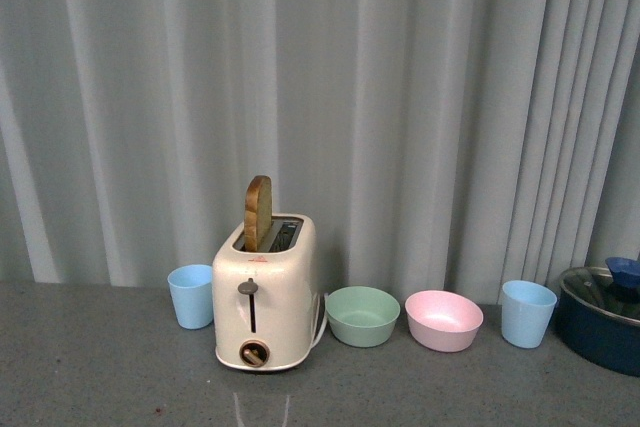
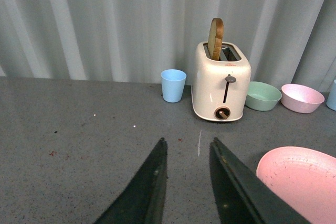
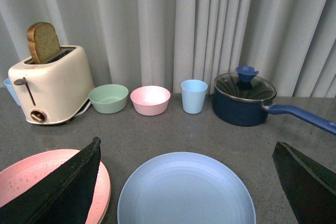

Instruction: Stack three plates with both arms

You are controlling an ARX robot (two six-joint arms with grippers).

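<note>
Gaping wide above blue plate (image 3: pixel 186 190), right fingers (image 3: pixel 68 187), left fingers (image 2: pixel 152 187) slightly parted, empty, red mark on toaster (image 1: pixel 265 297) possibly lettering

Toaster (image 1: pixel 265 297) holds upright bread slice (image 1: pixel 258 212); left cup (image 1: pixel 190 295) beside; rightward green bowl (image 1: pixel 362 315), pink bowl (image 1: pixel 443 319), right cup (image 1: pixel 527 313), pot (image 1: pixel 600 319).

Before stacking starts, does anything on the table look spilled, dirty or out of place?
Nothing is tipped or spilled. Only small marks: dark specks on the pink plate and a few reddish spots on the table.

soft even light, sharp frames
</note>
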